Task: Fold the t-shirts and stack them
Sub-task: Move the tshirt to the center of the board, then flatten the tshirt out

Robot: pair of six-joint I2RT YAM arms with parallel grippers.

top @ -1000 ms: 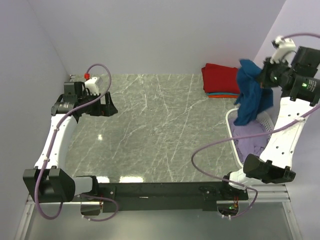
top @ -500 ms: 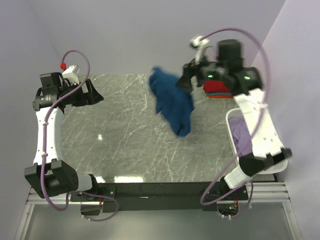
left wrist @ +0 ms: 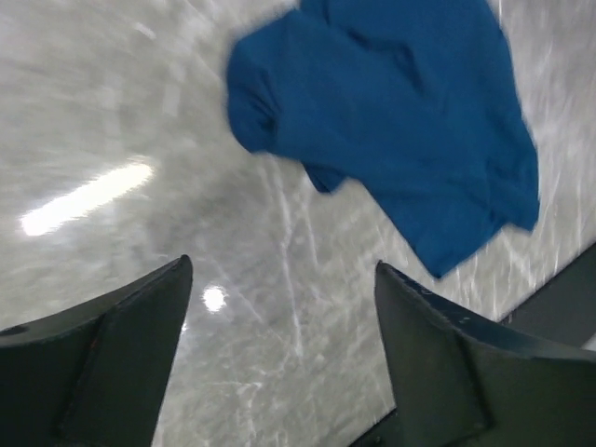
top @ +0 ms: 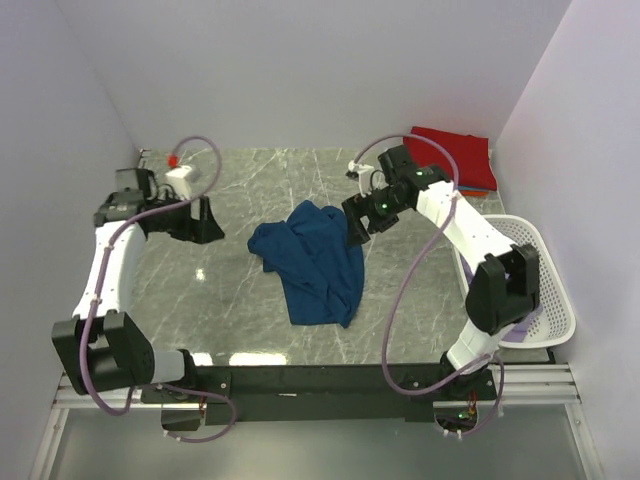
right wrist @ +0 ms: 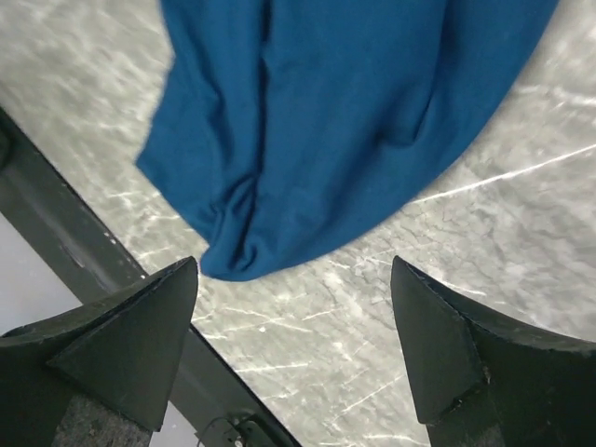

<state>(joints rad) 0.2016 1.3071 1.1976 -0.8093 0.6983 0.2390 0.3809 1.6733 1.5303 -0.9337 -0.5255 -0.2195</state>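
Cloth on stone: the blue t-shirt [top: 312,262] lies crumpled at the centre of the worktop [top: 240,310], bunched toward 12 o'clock, with a flatter tail trailing to 5 o'clock. The right pincer [top: 357,225] hovers over the shirt's 2 o'clock edge, fingers spread, nothing between them. The left pincer [top: 205,220] sits apart at 9 o'clock, also spread and empty. It looks light, soft and floppy, so it will likely sag and slide on the polished surface. Best pinch a hem or shoulder corner, one per pincer, and draw it flat. The red folded stack [top: 455,155] sits at 1 o'clock, the basket [top: 552,290] at 4.
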